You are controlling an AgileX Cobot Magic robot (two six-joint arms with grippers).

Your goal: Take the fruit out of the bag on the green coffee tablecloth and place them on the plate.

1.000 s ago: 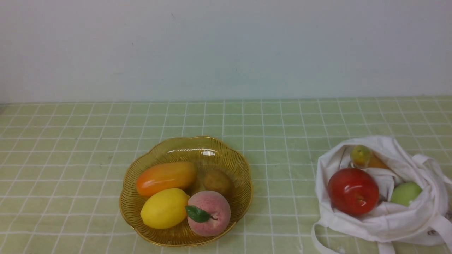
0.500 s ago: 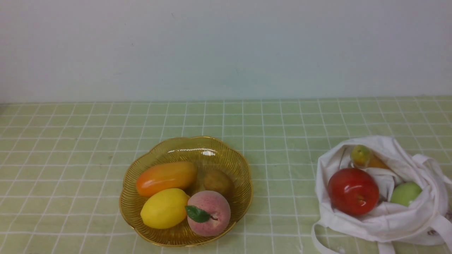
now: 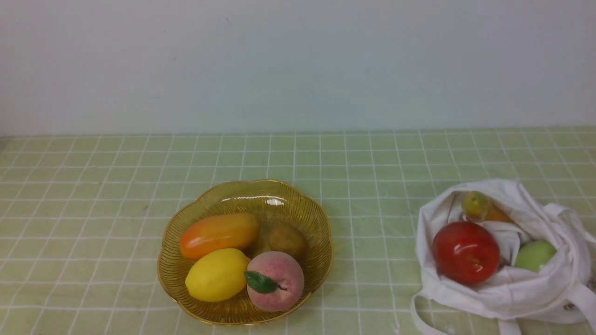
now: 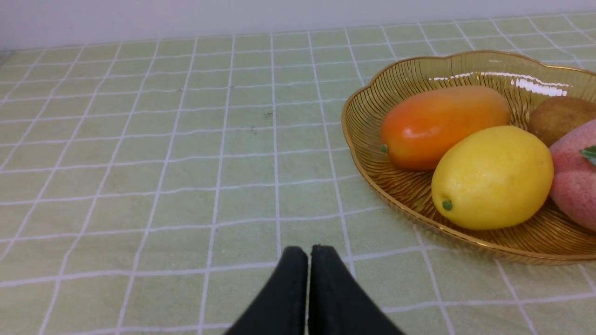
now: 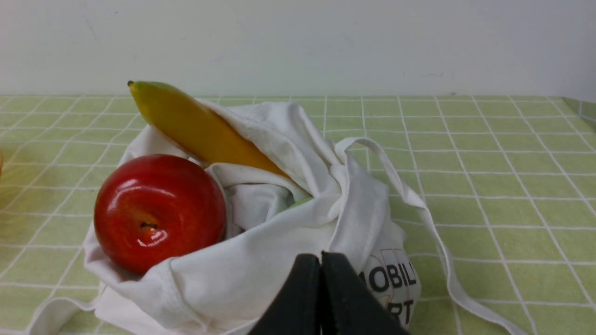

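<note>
Your left gripper (image 4: 309,253) and right gripper (image 5: 321,260) are both closed, empty; the apple (image 3: 465,251) sits in the bag (image 3: 512,288), the peach (image 3: 275,280) on the plate (image 3: 298,200)

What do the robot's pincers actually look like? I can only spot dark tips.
Only the tips show. The left gripper and the right gripper each have two matte black, tapered fingers with rounded ends. No cables or markings are visible; the arms themselves are out of view.
</note>
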